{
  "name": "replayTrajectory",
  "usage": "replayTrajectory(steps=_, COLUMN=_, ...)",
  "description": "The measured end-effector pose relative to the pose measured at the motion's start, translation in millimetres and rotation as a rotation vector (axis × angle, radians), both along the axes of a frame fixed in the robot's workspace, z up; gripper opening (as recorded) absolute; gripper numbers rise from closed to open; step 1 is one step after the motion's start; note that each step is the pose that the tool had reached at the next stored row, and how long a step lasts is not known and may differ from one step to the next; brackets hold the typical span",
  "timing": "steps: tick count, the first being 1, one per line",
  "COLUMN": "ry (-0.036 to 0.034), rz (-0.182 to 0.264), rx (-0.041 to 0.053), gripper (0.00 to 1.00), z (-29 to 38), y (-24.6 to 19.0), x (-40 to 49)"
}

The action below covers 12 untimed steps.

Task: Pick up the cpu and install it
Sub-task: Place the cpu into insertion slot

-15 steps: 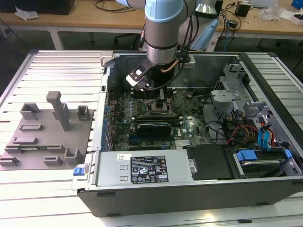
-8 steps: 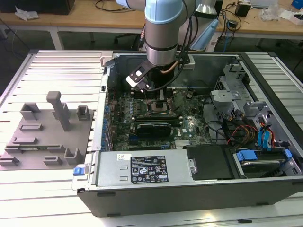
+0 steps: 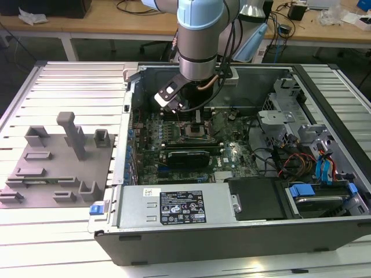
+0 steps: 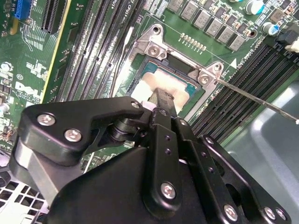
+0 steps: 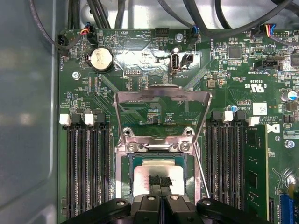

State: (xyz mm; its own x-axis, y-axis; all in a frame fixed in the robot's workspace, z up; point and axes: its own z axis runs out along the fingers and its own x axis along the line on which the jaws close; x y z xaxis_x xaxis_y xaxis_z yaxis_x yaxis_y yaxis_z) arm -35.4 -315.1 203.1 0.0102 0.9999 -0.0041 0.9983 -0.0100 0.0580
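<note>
My hand hung low over the board, its two black fingers pressed together with no gap between them, their tips right at the silver-grey top of the cpu. I could not tell whether they truly touched it. The cpu lay flat inside the socket frame, seated there rather than gripped. Just past the socket, the metal load plate stood swung open, and a thin lever ran along one side of the frame. Rows of black memory slots flanked the socket on both sides. Farther on, a round coin cell sat on the green motherboard. In the exterior view my arm reached down into the open computer case, which lay on the ribbed tabletop. A grey fixture block rested beside the case, toward the exterior view's left.
</note>
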Motion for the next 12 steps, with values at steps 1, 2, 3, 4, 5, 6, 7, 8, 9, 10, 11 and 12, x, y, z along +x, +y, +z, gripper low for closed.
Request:
replayTrajectory(steps=1, ry=0.0000, rz=0.000, rx=0.0003, gripper=0.11, z=0.0, y=0.0, x=0.0)
replayTrajectory(steps=2, ry=-0.0001, rz=0.000, rx=0.0004, gripper=0.11, z=-0.1, y=0.0, x=0.0)
replayTrajectory(steps=3, ry=-0.0001, rz=0.000, rx=0.0006, gripper=0.11, z=0.0, y=0.0, x=0.0)
replayTrajectory(steps=4, ry=-0.0003, rz=0.000, rx=0.0010, gripper=0.11, z=0.6, y=0.0, x=0.0)
replayTrajectory(steps=5, ry=-0.0012, rz=0.000, rx=0.0026, gripper=0.11, z=1.7, y=0.3, x=0.2)
replayTrajectory(steps=6, ry=-0.0009, rz=0.000, rx=0.0020, gripper=0.11, z=3.8, y=0.3, x=0.2)
replayTrajectory(steps=7, ry=-0.0002, rz=0.000, rx=0.0007, gripper=0.11, z=6.6, y=0.1, x=0.0)
replayTrajectory(steps=8, ry=-0.0002, rz=0.000, rx=0.0007, gripper=0.11, z=12.5, y=0.0, x=0.0)
replayTrajectory(steps=9, ry=-0.0002, rz=0.000, rx=0.0006, gripper=0.11, z=18.6, y=0.0, x=0.0)
replayTrajectory(steps=10, ry=-0.0001, rz=0.000, rx=0.0005, gripper=0.11, z=25.3, y=0.0, x=0.0)
replayTrajectory(steps=11, ry=-0.0001, rz=0.000, rx=0.0005, gripper=0.11, z=28.9, y=0.0, x=0.0)
replayTrajectory(steps=12, ry=-0.0002, rz=0.000, rx=0.0006, gripper=0.11, z=35.2, y=0.0, x=0.0)
